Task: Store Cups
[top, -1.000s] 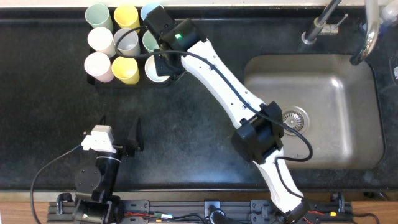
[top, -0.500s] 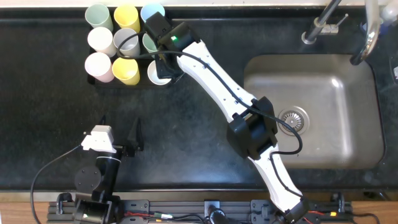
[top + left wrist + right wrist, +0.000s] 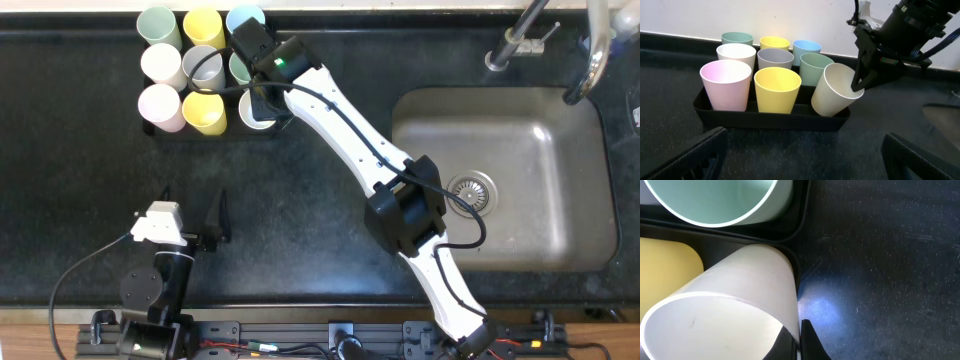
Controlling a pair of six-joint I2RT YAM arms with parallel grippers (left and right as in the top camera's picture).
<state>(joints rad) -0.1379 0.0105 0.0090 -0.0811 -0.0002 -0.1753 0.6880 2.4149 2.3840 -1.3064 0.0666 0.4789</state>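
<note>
- Since a second ago, our right arm (image 3: 345, 130) has swung its elbow a bit to the left. In the last half second it has hardly moved.
- Our right gripper (image 3: 859, 80) pinches the rim of the white cup (image 3: 835, 90) and holds it.
- The white cup is tilted, with its mouth leaning to the right. Its base is down in the near right corner of the tray (image 3: 765, 120). We cannot tell if the base touches the tray floor.
- The black tray sits at the far left of the counter (image 3: 300, 230).
- Eight more cups stand upright in the tray.
- The near row has a pink cup (image 3: 726, 85) and a near yellow cup (image 3: 777, 90), just left of the white cup.
- The middle row has a second white cup (image 3: 736, 51), a grey cup (image 3: 775, 57) and a green cup (image 3: 815, 65).
- The far row has a far green cup (image 3: 737, 38), a far yellow cup (image 3: 775, 43) and a blue cup (image 3: 806, 46).
- Our left gripper (image 3: 193, 208) is at the near left of the counter, well apart from the tray. Its fingers are spread wide and hold nothing.
- The sink (image 3: 520, 240) lies to the right.
</note>
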